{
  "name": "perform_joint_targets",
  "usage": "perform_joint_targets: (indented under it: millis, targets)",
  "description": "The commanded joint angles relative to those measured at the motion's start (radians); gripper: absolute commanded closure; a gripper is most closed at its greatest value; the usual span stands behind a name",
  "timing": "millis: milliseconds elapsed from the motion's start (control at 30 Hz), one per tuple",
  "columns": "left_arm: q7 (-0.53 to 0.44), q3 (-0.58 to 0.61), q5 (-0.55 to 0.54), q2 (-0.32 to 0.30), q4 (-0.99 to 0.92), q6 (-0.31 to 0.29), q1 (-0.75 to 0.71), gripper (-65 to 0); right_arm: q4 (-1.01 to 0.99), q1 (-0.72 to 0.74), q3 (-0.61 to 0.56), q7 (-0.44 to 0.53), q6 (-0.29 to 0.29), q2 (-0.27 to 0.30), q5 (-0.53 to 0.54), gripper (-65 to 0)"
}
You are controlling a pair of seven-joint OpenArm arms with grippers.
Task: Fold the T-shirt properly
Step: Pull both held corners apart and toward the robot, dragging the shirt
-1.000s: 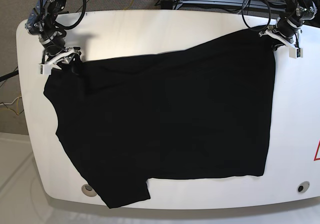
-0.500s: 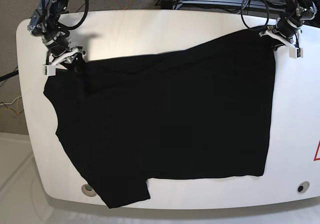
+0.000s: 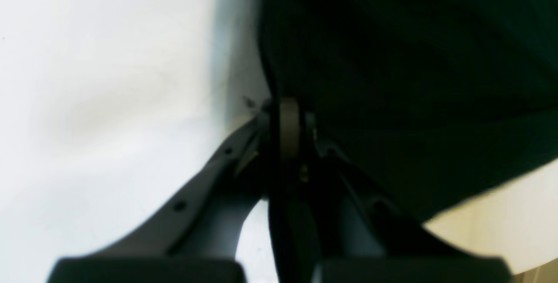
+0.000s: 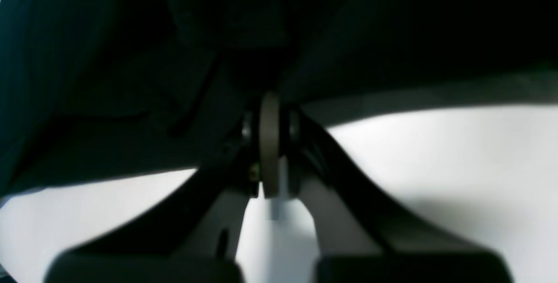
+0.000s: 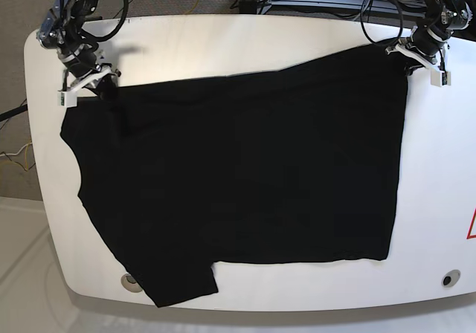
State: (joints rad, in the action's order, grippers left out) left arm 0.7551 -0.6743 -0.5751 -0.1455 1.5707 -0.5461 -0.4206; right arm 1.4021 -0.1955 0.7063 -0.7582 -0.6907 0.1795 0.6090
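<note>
**A:** Progress first: where do you stand on the fold?

**B:** You're still near the start. The T-shirt (image 5: pixel 245 177) lies over most of the tabletop (image 5: pixel 223 39) with its far sleeve folded in, the other sleeve hanging toward the near edge of the tabletop. The other folds are left to do, judging from the base view.

**A:** And your arms?

**B:** Both are at the far edge of the T-shirt, one on each far corner. Your right gripper (image 5: pixel 83 82) is at the corner on the base view's left, its arm reaching in from beyond the tabletop; its wrist view shows the jaws pinched together with black cloth (image 4: pixel 270 56) bunched right at the tips, so it's clamped on the T-shirt. Your left gripper (image 5: pixel 422 56) is at the opposite far corner, well apart from the right one, jaws likewise closed on the hem (image 3: pixel 305 78).

**A:** So what's next?

**B:** Likely you pull the T-shirt a little toward the far edge of the tabletop, still flat, and then let go of both corners.
</note>
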Motion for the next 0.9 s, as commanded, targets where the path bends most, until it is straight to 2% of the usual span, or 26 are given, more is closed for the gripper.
perform_joint_targets:
  millis: [0, 100, 433, 500, 633, 867]
  targets:
    - [0.005, -0.01, 0.002, -0.019, 0.018, 0.008, -0.012, 0.0, 0.068, -0.014, 0.049, -0.012, 0.008, 0.02, 0.012, 0.0]
    - [-0.002, -0.007, 0.005, -0.023, 0.045, 0.003, -0.039, 0.0, 0.15, -0.073, 0.126, -0.065, 0.008, 0.017, 0.03, 0.0]
    - [-0.017, -0.008, 0.005, -0.029, 0.108, 0.01, -0.096, 0.0, 0.251, -0.208, 0.247, -0.146, 0.01, 0.012, 0.112, 0.0]
    - [-0.014, -0.019, -0.003, -0.026, 0.134, 0.004, -0.12, 0.0, 0.266, -0.247, 0.296, -0.141, 0.006, 0.009, 0.147, 0.0]
    - [-0.013, -0.02, -0.007, -0.027, 0.134, 0.001, -0.129, 0.0, 0.265, -0.268, 0.323, -0.131, 0.004, 0.007, 0.156, 0.0]
    - [-0.006, -0.022, -0.013, -0.027, 0.121, -0.005, -0.116, 0.0, 0.241, -0.254, 0.334, -0.059, -0.002, 0.008, 0.154, 0.0]
